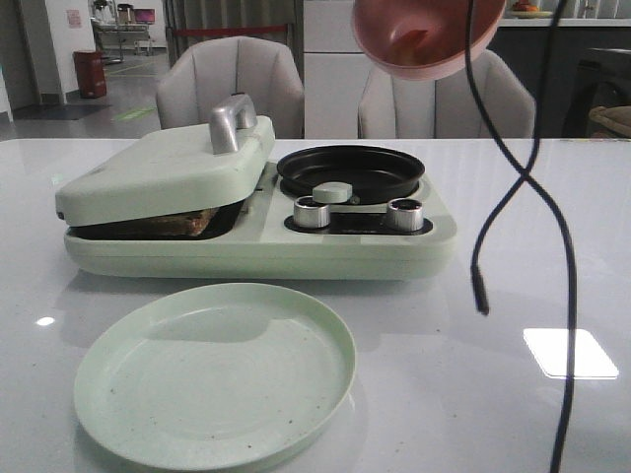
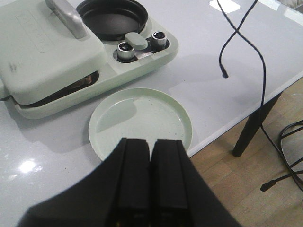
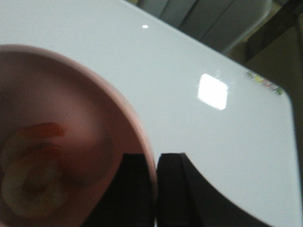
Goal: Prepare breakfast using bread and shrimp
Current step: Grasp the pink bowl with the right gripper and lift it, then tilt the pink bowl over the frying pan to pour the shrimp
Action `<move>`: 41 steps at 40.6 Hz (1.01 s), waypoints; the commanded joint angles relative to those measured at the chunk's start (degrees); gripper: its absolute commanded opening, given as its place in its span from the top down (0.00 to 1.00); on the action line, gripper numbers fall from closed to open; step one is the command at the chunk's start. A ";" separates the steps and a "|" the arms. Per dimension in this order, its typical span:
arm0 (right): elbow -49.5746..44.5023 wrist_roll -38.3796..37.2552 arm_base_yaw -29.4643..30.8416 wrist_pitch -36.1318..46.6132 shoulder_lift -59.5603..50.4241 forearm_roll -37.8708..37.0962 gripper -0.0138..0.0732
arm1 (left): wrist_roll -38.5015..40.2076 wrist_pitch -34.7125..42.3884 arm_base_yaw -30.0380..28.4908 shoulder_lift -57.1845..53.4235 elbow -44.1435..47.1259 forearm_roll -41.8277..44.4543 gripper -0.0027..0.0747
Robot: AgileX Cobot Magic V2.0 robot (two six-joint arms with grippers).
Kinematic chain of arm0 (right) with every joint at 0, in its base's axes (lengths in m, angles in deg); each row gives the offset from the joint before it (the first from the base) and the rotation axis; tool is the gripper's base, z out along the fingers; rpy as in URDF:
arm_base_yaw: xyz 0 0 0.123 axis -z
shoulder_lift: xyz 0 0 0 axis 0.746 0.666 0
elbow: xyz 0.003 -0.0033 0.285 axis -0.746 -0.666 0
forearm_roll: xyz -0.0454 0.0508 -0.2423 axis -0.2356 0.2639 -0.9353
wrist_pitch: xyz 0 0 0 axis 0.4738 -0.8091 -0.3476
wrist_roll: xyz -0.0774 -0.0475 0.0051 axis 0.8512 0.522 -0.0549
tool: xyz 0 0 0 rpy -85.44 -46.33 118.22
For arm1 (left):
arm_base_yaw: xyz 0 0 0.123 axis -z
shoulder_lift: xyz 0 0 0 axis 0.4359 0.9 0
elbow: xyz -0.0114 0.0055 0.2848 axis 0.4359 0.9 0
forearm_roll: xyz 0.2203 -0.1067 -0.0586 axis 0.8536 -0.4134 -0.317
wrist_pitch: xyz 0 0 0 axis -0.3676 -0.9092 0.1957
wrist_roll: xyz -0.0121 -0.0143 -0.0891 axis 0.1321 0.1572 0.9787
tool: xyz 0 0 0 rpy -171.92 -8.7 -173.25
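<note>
My right gripper (image 3: 155, 189): fingers (image 3: 173, 189) pinch rim of pink bowl (image 3: 94, 123), one inside, one outside. I see shrimp (image 3: 33, 175) lying in bowl, orange-and-white, curled, blurred. White glossy desk (image 3: 199, 142) beyond, bright light reflections on it. Grey chair backs (image 3: 208, 19) past desk's far edge.

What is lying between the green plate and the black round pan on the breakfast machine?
In the front view, between the green plate and the black round pan stand the machine's two silver knobs and a pale green switch, then a bare strip of white table.
</note>
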 commanded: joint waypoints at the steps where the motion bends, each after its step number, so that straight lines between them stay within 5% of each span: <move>1: 3.95 -7.42 -3.57 -1.20 0.69 -18.77 0.79 | 0.55 3.74 -0.17 0.31 -1.44 -1.97 0.83; 14: 5.05 -16.07 -10.81 -12.85 11.50 -48.87 0.79 | 0.55 3.74 -0.17 0.31 -1.44 -1.78 0.83; 27: 5.05 -16.12 -14.14 -20.47 18.59 -60.41 0.79 | 0.55 3.74 -0.17 0.31 -1.44 -1.75 0.83; 41: 11.60 -11.42 -14.78 -21.99 19.49 -60.41 0.79 | 0.55 3.74 -0.17 0.31 -1.44 -1.75 0.83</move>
